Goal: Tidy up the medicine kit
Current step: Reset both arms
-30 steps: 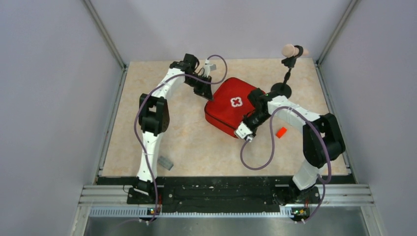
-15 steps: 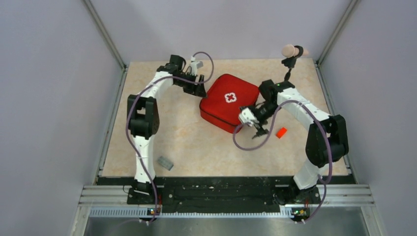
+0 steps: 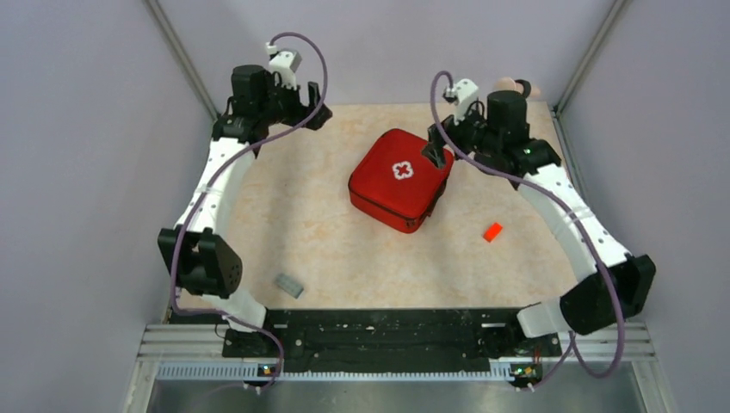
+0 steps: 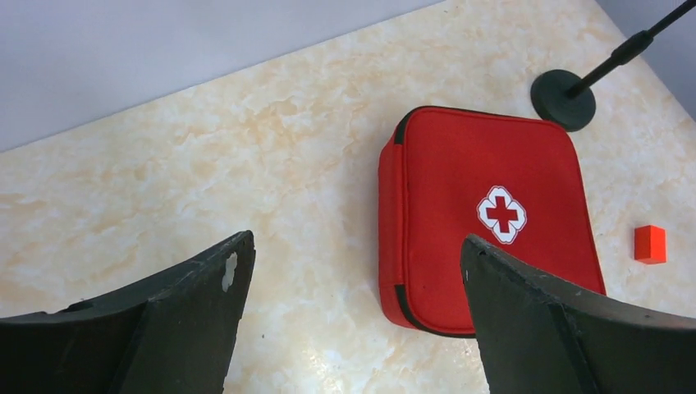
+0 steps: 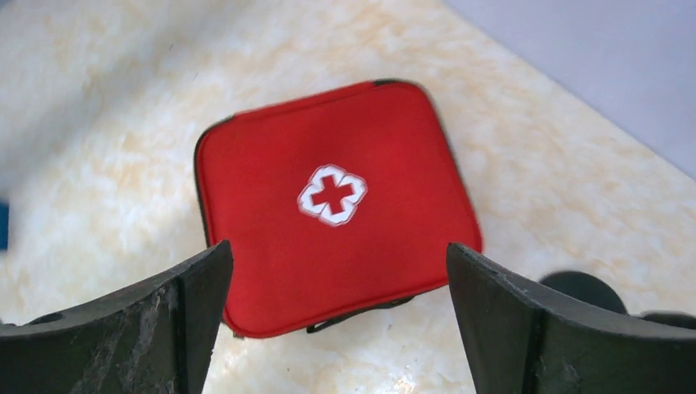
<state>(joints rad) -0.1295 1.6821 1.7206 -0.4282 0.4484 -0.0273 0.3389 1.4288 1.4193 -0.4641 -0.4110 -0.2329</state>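
**Mia:** How many arms are there?

**Tom:** Two, and each one has one claw. The left claw has its two fingers wide apart, and there is nothing between them. The right claw is the same: fingers wide apart, holding nothing.

**Mia:** Where is the medicine kit?

**Tom:** There is just one medicine kit. It lies flat on the counter, near the middle and a bit toward the far side. It is red and its lid is shut. One white cross faces up. The kit sits a little turned, not straight with the counter's edges.

**Mia:** Do the claws touch it?

**Tom:** No. Both are up in the air at the far end, one on each side of the kit. The left one is well apart from it. The right one hangs near its far right corner.

**Mia:** What else is on the counter?

**Tom:** Three more things.
- One small orange-red block lies to the right of the kit, not touching it.
- One grey block lies near the front left, well apart from the kit.
- One black stand with a round foot is in the far right corner, near the kit.
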